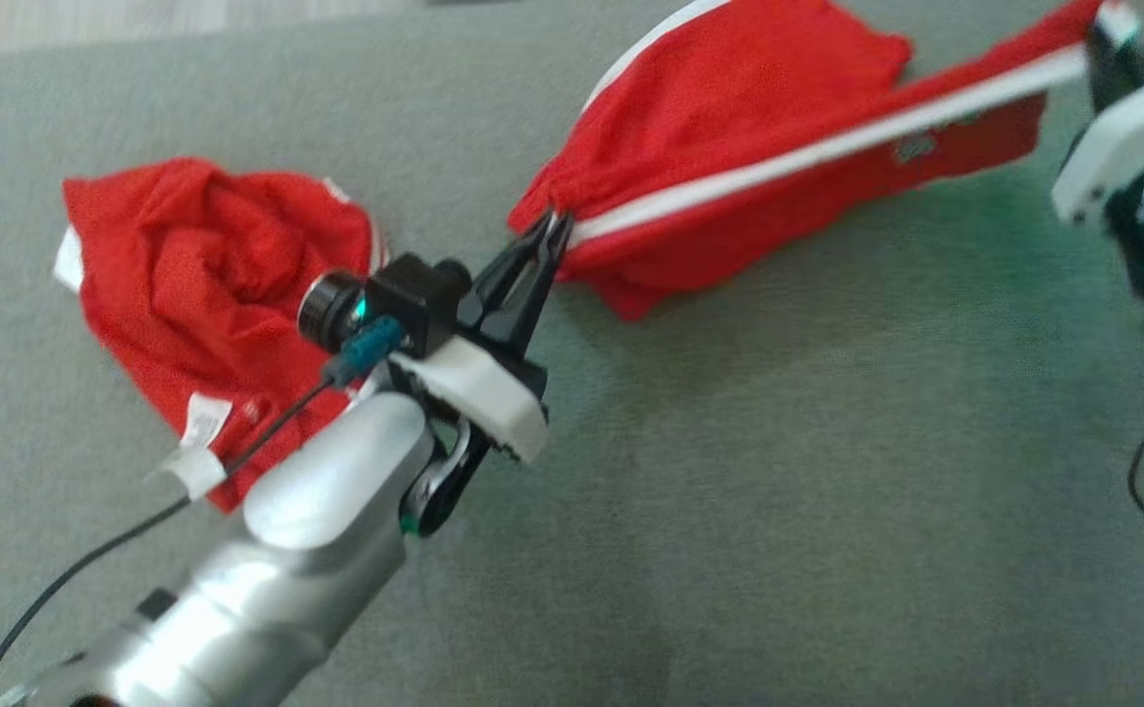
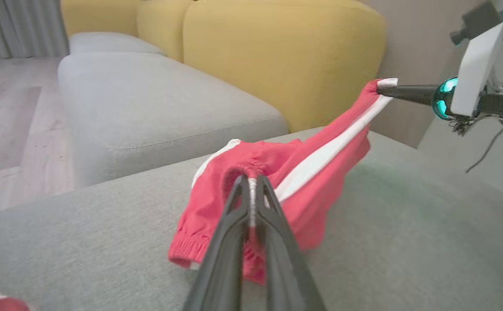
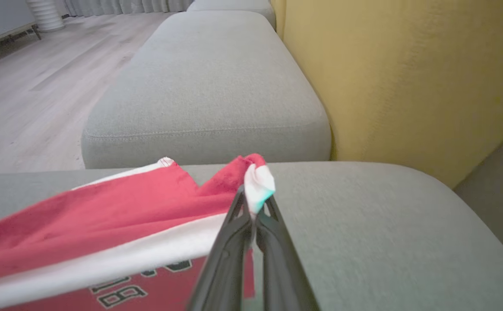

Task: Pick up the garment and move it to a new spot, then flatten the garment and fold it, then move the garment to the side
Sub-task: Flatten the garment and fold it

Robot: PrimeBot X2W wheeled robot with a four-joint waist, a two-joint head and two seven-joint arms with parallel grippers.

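The garment (image 1: pixel 758 108) is a pair of red shorts with a white side stripe, stretched above the grey cushion between both grippers. My left gripper (image 1: pixel 554 228) is shut on its gathered waistband end, seen up close in the left wrist view (image 2: pixel 251 183). At the far right my right gripper (image 1: pixel 1102 44) is shut on the other end, a white-trimmed corner (image 3: pixel 257 181). The stripe runs taut between the two grips, and the rest of the garment (image 2: pixel 307 172) sags toward the cushion. Black lettering shows on the garment (image 3: pixel 104 211) in the right wrist view.
A second red garment (image 1: pixel 208 285) lies crumpled on the grey cushion (image 1: pixel 778 491) to the left, partly behind my left forearm. A yellow backrest (image 2: pixel 277 56) stands beyond the cushion, with another grey seat (image 2: pixel 147 99) and wooden floor (image 2: pixel 9 121) past it.
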